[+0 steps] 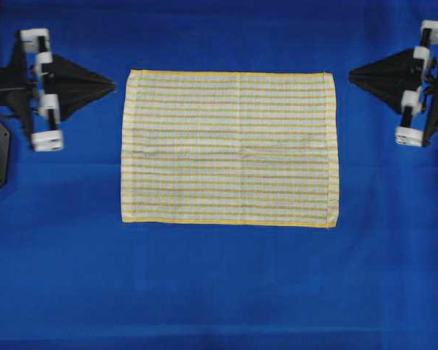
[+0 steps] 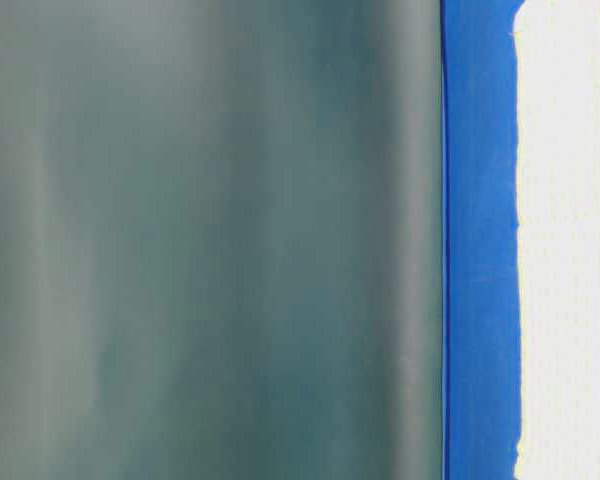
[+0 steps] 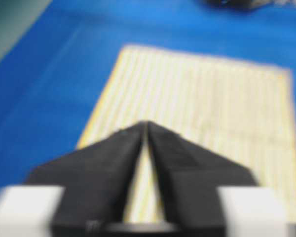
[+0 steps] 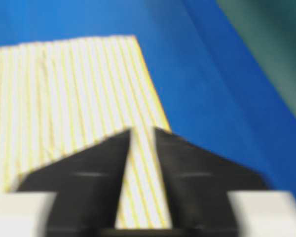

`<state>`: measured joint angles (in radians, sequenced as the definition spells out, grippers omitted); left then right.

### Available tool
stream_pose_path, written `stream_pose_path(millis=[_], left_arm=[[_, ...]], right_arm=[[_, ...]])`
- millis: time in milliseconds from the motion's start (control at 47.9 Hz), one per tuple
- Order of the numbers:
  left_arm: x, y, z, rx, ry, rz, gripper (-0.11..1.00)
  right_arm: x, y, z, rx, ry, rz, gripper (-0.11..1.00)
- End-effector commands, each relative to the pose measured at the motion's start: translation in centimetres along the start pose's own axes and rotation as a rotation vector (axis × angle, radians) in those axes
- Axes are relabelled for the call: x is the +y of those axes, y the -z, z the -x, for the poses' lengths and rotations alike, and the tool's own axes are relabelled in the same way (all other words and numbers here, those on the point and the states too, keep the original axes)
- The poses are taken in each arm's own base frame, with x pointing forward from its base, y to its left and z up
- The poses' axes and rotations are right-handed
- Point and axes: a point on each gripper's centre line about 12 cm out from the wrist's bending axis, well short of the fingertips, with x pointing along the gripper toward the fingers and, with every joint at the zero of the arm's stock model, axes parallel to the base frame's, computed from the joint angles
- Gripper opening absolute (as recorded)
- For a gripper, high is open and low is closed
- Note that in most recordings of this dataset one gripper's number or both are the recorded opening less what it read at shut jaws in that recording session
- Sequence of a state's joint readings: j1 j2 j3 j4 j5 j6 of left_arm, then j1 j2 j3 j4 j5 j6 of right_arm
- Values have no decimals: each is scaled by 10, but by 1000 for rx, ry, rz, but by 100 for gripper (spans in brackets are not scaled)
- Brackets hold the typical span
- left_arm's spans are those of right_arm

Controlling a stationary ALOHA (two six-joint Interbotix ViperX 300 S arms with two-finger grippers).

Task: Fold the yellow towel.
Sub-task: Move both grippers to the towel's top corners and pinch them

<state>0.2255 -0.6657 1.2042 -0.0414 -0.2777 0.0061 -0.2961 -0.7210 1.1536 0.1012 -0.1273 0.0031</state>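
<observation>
Overhead view: the yellow towel (image 1: 230, 148) lies spread flat and unfolded in the middle of the blue desk (image 1: 219, 292), its long edges running left to right, with a faint crease across its middle. The left claw (image 1: 111, 86) points at the towel's upper left corner from the left and stops just short of it, apart from the cloth. The right claw (image 1: 352, 73) points in from the right, near the upper right corner and also clear of it.

Table-level view: a blurred grey-green surface fills most of the picture; a strip of the blue desk (image 2: 480, 250) runs beside a pale patch of the towel (image 2: 570, 250). Neither claw shows here.

Left wrist view: the left claw (image 3: 146, 124) has its tips nearly together, only a thin slit between them, with nothing held; the towel (image 3: 207, 103) lies ahead of it.

Right wrist view: the right claw (image 4: 142, 130) stands released, a clear gap between its tips and nothing in it, with the towel's (image 4: 64, 89) corner beneath and ahead.
</observation>
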Motion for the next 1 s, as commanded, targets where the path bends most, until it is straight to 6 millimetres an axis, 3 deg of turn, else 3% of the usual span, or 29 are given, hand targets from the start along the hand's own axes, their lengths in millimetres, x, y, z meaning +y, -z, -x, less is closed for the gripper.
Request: stream_pose_path(millis=[0,125,209,376,564,982], left_arm=[[10,4,-12,20,-41,13,22],[23,22,-27,89,-92,28,59],[32,32,-36,130,-121,38,80],[51,53,-54,205,-180,62,72],[68,76,-66,269,-229,84,72],[81,118,-75,384,-268,113,69]], right_arm=[[-9,2,-9,29,39,-14,38],[-25,18,-22,104,101,-34,73],[-40,33,-32,164,152,-52,72],[-59,57,-50,229,212,-64,68],[-76,80,-65,281,264,-86,67],[-85,112,-90,347,280,-93,66]])
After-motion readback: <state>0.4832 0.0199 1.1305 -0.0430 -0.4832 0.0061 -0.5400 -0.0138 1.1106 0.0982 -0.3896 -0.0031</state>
